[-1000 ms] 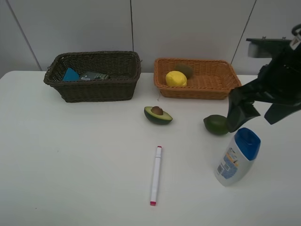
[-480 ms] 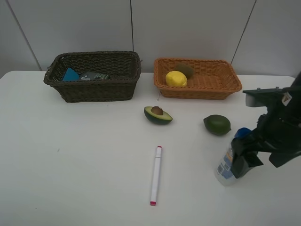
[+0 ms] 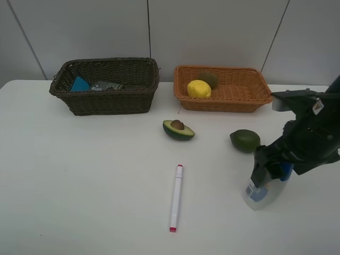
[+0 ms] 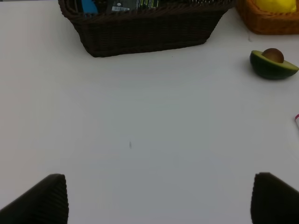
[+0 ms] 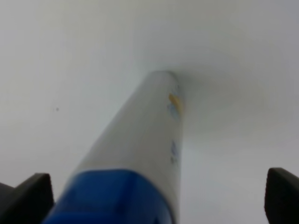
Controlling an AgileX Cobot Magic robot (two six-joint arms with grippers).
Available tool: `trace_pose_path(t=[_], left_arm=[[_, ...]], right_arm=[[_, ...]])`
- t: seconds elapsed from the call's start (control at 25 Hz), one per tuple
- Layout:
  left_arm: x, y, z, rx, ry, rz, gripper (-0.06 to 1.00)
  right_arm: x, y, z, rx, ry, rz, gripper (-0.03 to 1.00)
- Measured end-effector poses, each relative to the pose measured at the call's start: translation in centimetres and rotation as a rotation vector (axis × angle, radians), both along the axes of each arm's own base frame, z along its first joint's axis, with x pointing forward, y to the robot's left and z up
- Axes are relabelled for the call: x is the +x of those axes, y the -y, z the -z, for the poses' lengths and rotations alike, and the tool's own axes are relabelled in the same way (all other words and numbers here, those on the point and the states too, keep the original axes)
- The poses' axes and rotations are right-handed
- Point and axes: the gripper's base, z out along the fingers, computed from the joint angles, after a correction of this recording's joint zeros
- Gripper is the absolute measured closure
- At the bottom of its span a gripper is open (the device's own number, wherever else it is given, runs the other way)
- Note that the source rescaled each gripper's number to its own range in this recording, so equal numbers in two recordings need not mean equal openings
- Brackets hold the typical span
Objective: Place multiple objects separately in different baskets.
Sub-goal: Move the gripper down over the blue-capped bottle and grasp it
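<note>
I note the white blue-capped plastic bottle [image 3: 256, 193] standing, cap now straddled by my wide-open right gripper [image 5: 159, 193], earlier near the round green fruit [image 3: 245, 141].

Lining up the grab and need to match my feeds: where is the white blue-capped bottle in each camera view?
Exterior high: the white blue-capped bottle is on the right of the table, in front of the green round fruit, its cap mostly behind the right gripper.
Left wrist: not in it.
Right wrist: the bottle fills the middle, blue cap nearest the camera, between the open fingers.
Shared landmark: the white table.
</note>
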Motion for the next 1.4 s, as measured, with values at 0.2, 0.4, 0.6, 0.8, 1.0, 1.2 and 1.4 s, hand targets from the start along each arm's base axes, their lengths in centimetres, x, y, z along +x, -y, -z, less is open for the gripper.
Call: trace_pose_path(t=[0.2, 0.4, 0.6, 0.8, 1.0, 1.2, 1.4], left_arm=[[0.0, 0.0, 0.0, 0.000, 0.000, 0.000, -0.06], [0.0, 0.0, 0.0, 0.000, 0.001, 0.000, -0.06], [0.0, 0.0, 0.0, 0.000, 0.001, 0.000, -0.06], [0.0, 0.0, 0.0, 0.000, 0.001, 0.000, -0.06], [0.0, 0.0, 0.0, 0.000, 0.001, 0.000, -0.06], [0.0, 0.0, 0.0, 0.000, 0.001, 0.000, -0.06], [0.0, 0.0, 0.0, 0.000, 0.001, 0.000, -0.06]], right_arm=[[0.5, -0.2, 0.7, -0.002, 0.002, -0.020, -0.02], [0.9, -0.4, 1.4, -0.007, -0.007, -0.021, -0.02], [1.1, -0.4, 1.6, -0.010, -0.015, -0.024, 0.03], [0.9, -0.4, 1.6, -0.009, -0.031, -0.021, 0.51], [0.7, -0.3, 1.6, -0.022, -0.057, -0.026, 0.71], [0.7, -0.3, 1.6, -0.024, -0.062, -0.026, 0.71], [0.7, -0.4, 1.2, -0.033, -0.088, -0.028, 0.71]])
